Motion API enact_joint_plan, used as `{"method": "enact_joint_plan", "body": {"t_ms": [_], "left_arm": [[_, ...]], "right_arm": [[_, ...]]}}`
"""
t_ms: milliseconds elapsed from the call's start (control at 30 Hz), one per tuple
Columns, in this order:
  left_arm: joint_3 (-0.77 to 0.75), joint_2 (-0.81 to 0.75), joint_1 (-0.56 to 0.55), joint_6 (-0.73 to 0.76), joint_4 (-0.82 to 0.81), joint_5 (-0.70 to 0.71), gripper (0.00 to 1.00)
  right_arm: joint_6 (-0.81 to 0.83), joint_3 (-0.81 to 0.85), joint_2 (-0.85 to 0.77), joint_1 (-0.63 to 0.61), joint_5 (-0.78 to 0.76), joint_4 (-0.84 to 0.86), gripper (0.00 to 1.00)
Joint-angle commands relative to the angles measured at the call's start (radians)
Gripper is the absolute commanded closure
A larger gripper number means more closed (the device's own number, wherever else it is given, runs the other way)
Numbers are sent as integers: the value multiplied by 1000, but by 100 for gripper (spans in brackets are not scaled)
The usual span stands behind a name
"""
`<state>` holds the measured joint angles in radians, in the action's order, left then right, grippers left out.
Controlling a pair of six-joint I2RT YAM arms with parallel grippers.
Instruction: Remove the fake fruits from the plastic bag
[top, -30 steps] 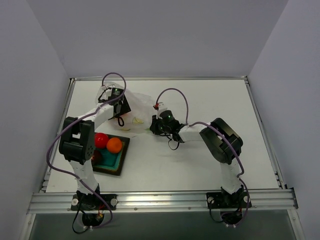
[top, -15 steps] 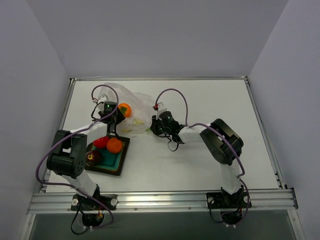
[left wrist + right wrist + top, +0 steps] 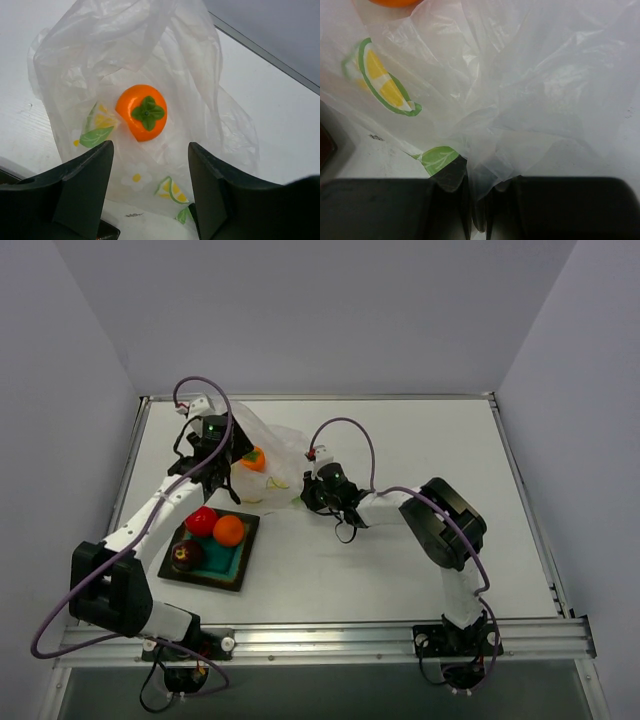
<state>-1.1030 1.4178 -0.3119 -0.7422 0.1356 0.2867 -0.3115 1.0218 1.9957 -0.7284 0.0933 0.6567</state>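
Inside the thin plastic bag (image 3: 165,55) lies one orange persimmon (image 3: 142,112), probably light, hard and slippery, best gripped across its middle. The left gripper (image 3: 150,150) hovers wide; the right gripper (image 3: 476,200) pinches soft film.

A white table (image 3: 420,450) fills the middle of the overhead view, edged all round by a thin metal strip (image 3: 320,396). A square dish (image 3: 222,562), teal inside with a dark rim, lies flat at about 8 o'clock on the table, turned slightly askew to its edges. A ribbed aluminium rail (image 3: 330,642) runs along the 6 o'clock side. Plain pale grey walls (image 3: 300,310) rise at 9, 12 and 3 o'clock. From the left wrist, a dark border strip (image 3: 265,55) crosses at 2 o'clock.
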Motion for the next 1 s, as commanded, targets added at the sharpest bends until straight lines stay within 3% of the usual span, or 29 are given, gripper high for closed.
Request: {"method": "enact_joint_plan", "body": {"t_ms": [0,400,667,967], "left_arm": [[-87,-10,-36,56,131,46,41],[-362,392,-27,148,229,-47,42],[-429,501,10,194,234,-66,27],[-475,593,20,230,237,-92,21]], "right_arm": [[14,23,-32,-9,-20,-6,94],[12,21,-37,-9,-18,-6,94],[11,26,-28,-9,-14,-8,94],[11,35,-8,-12,-6,-11,94]]}}
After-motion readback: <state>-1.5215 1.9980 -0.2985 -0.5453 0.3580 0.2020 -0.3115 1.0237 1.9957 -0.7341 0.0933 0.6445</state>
